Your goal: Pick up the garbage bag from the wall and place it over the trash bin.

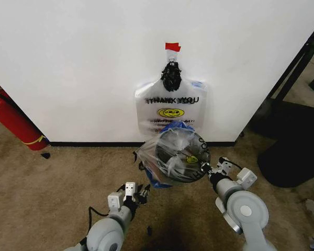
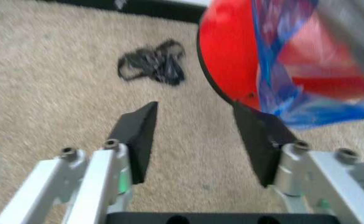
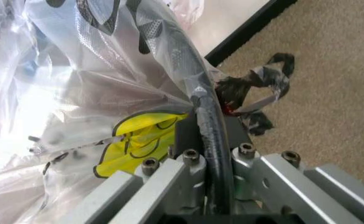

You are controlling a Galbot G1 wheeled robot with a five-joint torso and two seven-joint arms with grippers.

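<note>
- Two grippers down low: right gripper (image 3: 210,140) clamps garbage bag (image 1: 170,154) film against the trash bin (image 1: 179,156) rim.
- Left gripper (image 2: 194,135) gapes, empty, near-left of the bin.
- Bag looks featherlight, floppy, slippery; pinch its loose near-left edge.

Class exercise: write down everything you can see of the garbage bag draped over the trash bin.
The garbage bag is thin, translucent whitish plastic, crumpled to clear film, with black print, a yellow smiley patch and blue patches. It lies stretched over the mouth of the round red trash bin, whose dark opening shows through. Blue film hangs down the bin's red side near the open left gripper, which stands apart. The right gripper is shut on the bag at the bin's rim.
</note>
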